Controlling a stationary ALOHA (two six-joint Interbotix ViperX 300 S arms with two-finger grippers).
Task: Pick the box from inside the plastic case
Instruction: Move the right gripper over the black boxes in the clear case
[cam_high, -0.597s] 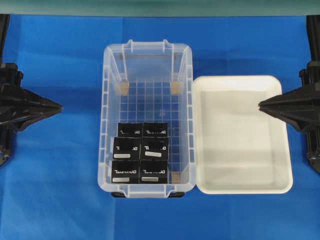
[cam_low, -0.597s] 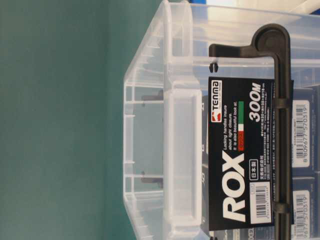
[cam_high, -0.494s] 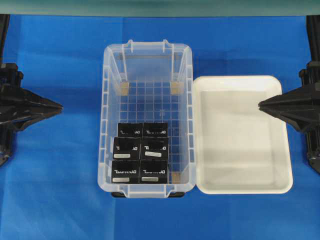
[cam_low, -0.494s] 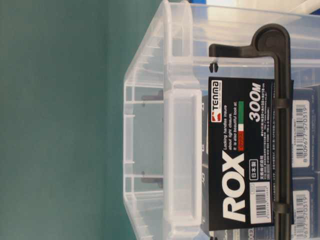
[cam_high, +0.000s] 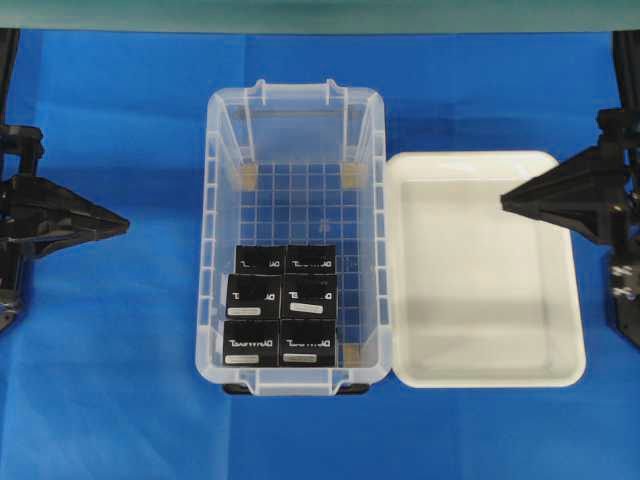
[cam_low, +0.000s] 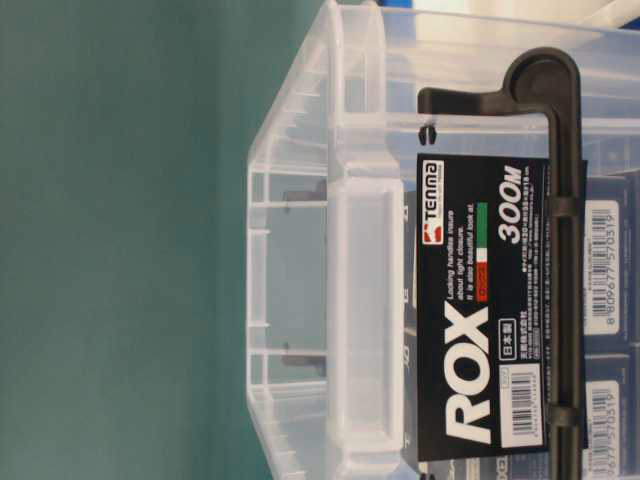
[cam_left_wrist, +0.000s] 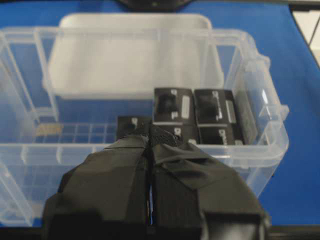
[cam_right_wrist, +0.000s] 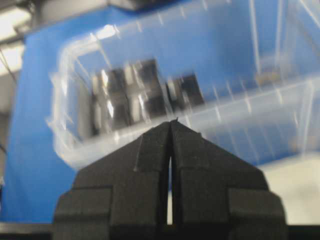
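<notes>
Overhead: white tray (cam_high: 485, 270) beside plastic case (cam_high: 296, 100).

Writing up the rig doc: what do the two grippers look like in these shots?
Both are all black. From overhead, the left gripper and right gripper each taper to a sharp wedge tip. In the wrist views the fingers look wrapped in matte black tape with wrinkles, meeting along a thin centre seam; the right ones show stepped, angular faces. No markings or cables visible.
</notes>
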